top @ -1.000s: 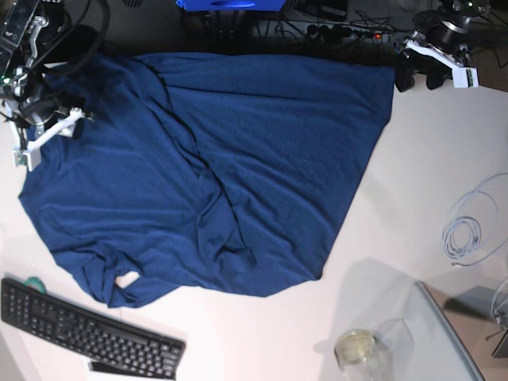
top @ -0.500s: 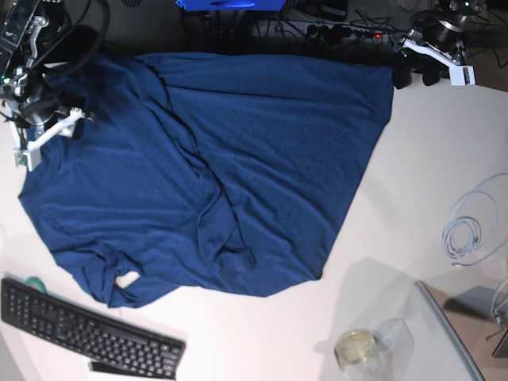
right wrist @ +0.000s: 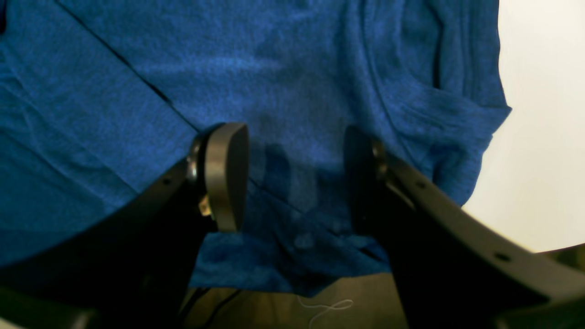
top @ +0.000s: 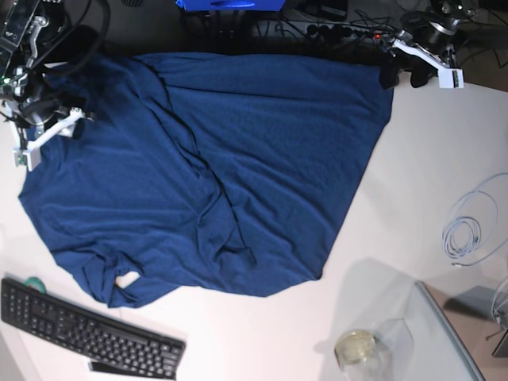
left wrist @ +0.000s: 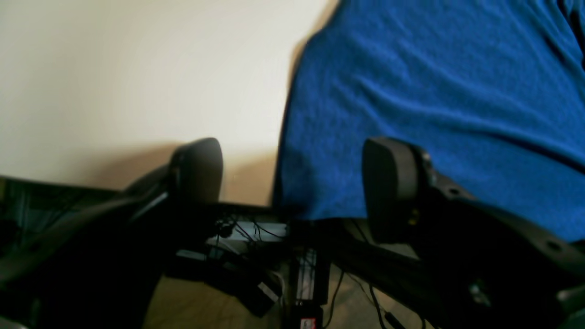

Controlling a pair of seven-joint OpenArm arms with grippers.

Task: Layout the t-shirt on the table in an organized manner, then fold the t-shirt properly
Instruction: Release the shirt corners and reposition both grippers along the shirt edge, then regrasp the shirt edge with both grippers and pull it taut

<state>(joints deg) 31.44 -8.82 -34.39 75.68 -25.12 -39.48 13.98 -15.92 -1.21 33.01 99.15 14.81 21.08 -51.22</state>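
Left gripper [top: 403,78] at the table's far right corner, jaws apart with nothing between them; in the left wrist view [left wrist: 292,183] one finger [left wrist: 393,187] sits over the t-shirt's [top: 214,167] corner and the other finger [left wrist: 197,169] over bare white table [top: 444,159], the cloth edge running between them, contact with cloth not clear. Right gripper [top: 49,128] at the far left side, over the garment's left edge; right wrist view [right wrist: 292,178] shows both pads spread wide with blue knit fabric [right wrist: 292,68] lying flat below the gap, not pinched, so it is open and holding nothing. T-shirt navy, spread over most of the table's left and middle, reaching from the far edge toward the near edge; far edge fairly straight, right edge runs diagonally down to a point near the middle of the near side. A long crease ridge runs from the far left area down through the centre, bunched folds at the near-left portion with a sleeve-like flap curled there. Outward: black keyboard [top: 87,333] at the near left corner, just apart from the shirt's hem; coiled white cable [top: 468,226] at the right edge, well apart from the cloth; clear cup [top: 355,348] with yellowish contents by the near edge, beside a glass panel [top: 444,333]. Tangle of dark cables [top: 341,32] beyond the far edge.
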